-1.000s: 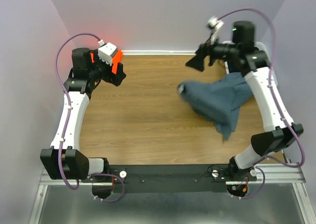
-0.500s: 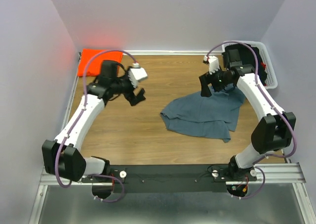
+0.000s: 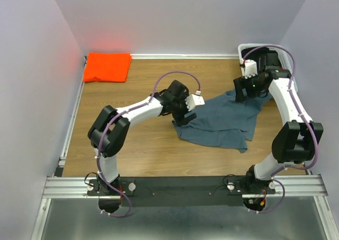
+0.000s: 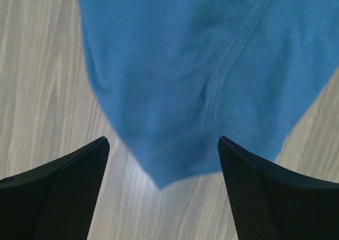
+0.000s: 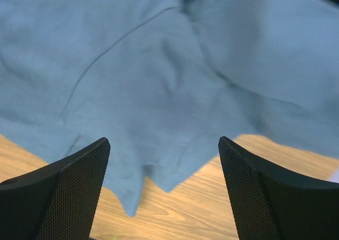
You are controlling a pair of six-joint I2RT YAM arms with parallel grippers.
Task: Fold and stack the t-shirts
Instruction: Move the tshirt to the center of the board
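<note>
beneath both spread jaws, blue-grey t-shirt (image 4: 201, 65) edge lies ungripped.

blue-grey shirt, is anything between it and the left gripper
Nothing visible. The left gripper hangs open right over a hem corner of the blue-grey shirt, with only bare wooden table beside it.

The blue-grey t-shirt (image 3: 222, 124) is seen as plain slate, its stitched seams matched in tone. The orange t-shirt (image 3: 107, 67) is shown in bright, unpatterned orange. The table (image 3: 137, 144) is patterned in light brown wood grain. The left gripper (image 4: 163, 142) and right gripper (image 5: 164, 142) are finished in black, their fingers (image 4: 58, 197) covered in fine mesh. The left arm (image 3: 137, 108) and right arm (image 3: 288, 107) are coloured white and black, with purple cables (image 3: 177, 73).
</note>
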